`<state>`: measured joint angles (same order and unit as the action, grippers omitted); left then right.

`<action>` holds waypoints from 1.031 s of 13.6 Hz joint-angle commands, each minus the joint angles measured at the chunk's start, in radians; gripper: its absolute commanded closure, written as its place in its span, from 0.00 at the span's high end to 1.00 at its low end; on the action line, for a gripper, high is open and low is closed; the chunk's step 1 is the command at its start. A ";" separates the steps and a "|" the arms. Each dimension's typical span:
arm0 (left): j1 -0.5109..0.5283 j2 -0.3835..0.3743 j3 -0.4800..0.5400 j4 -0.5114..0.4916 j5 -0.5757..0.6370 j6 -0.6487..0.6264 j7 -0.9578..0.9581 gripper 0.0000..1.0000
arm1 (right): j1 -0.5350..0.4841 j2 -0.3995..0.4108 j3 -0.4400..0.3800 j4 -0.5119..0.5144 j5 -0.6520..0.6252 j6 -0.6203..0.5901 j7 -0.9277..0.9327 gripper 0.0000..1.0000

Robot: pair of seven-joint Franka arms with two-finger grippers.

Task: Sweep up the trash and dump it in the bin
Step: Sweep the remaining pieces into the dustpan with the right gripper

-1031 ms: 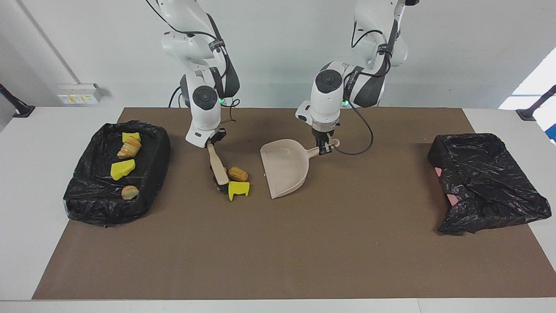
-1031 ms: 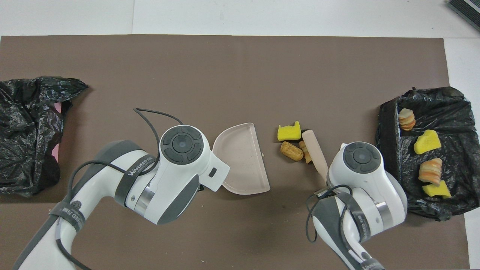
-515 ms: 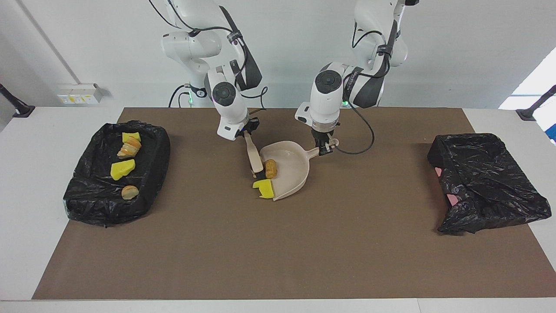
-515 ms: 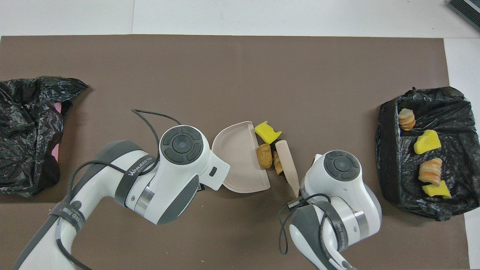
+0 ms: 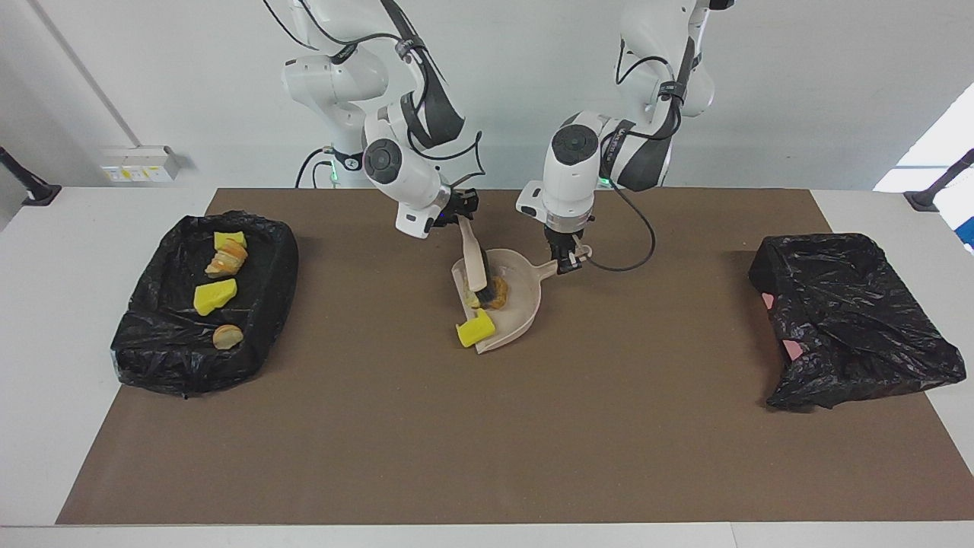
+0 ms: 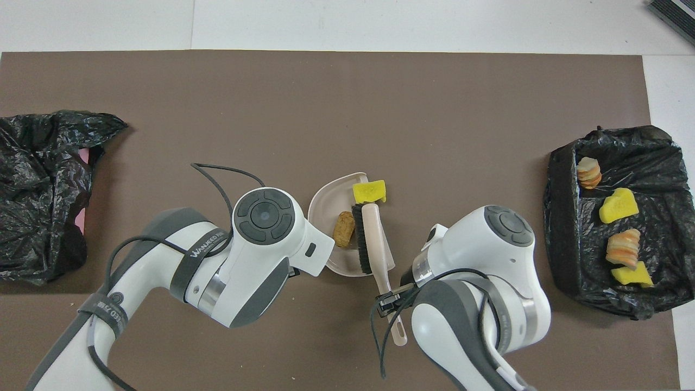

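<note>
My left gripper [image 5: 567,261] is shut on the handle of a beige dustpan [image 5: 521,316] at mid table; the pan also shows in the overhead view [image 6: 324,202]. My right gripper [image 5: 459,216] is shut on the beige handle of a brush [image 5: 475,260], whose dark bristles [image 6: 361,239] stand inside the pan. A tan bread-like roll [image 5: 497,294] lies in the pan beside the bristles, seen from above too [image 6: 343,228]. A yellow sponge chunk [image 5: 475,329] rests on the pan's open lip, at the corner farther from the robots [image 6: 369,191].
A bin lined with a black bag [image 5: 152,358] stands at the right arm's end [image 6: 559,228], holding several sponge chunks and rolls [image 5: 214,295]. A crumpled black bag [image 6: 38,195] over something pink [image 5: 852,320] lies at the left arm's end.
My right gripper swept the brush toward the left arm's end, pushing the roll into the dustpan and the sponge chunk onto its lip. The brush now leans over the pan, which looks tipped.
</note>
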<state>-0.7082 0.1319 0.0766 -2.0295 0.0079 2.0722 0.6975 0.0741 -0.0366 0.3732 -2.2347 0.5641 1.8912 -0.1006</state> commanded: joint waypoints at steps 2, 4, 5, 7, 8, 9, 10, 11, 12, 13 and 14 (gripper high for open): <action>-0.020 -0.005 0.014 -0.018 0.001 0.029 -0.027 0.00 | -0.053 0.001 0.004 0.111 -0.322 -0.058 0.024 0.00; -0.017 -0.005 0.014 -0.018 0.001 0.031 -0.027 0.00 | -0.053 0.093 0.004 0.168 -0.514 -0.032 0.035 0.00; -0.017 -0.005 0.014 -0.018 0.001 0.031 -0.027 0.00 | -0.054 0.150 0.006 0.211 -0.600 -0.027 0.036 0.00; -0.017 -0.005 0.012 -0.018 0.001 0.031 -0.026 0.00 | -0.050 0.243 0.007 0.277 -0.696 -0.021 0.065 0.00; -0.017 -0.005 0.014 -0.018 0.001 0.031 -0.027 0.00 | -0.027 0.277 0.007 0.280 -0.696 0.003 0.094 0.00; -0.017 -0.005 0.012 -0.018 0.001 0.031 -0.027 0.00 | 0.010 0.291 0.009 0.265 -0.691 0.031 0.140 0.00; -0.019 -0.005 0.012 -0.018 0.001 0.031 -0.027 0.00 | 0.032 0.293 0.009 0.253 -0.678 0.031 0.178 0.00; -0.020 -0.005 0.014 -0.018 0.001 0.031 -0.027 0.00 | 0.032 0.291 0.010 0.242 -0.650 0.023 0.191 0.00; -0.020 -0.005 0.012 -0.018 0.001 0.031 -0.030 0.00 | 0.030 0.288 0.010 0.234 -0.583 0.020 0.191 0.00; -0.020 -0.005 0.012 -0.018 0.001 0.031 -0.030 0.00 | 0.035 0.284 0.010 0.236 -0.513 -0.003 0.191 0.00; -0.020 -0.005 0.012 -0.018 0.001 0.032 -0.029 0.00 | 0.041 0.279 0.015 0.250 -0.468 -0.038 0.196 0.00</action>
<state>-0.7122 0.1323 0.0779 -2.0298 0.0079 2.0736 0.6889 0.1240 0.2654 0.3784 -1.9957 0.0159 1.9038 0.0870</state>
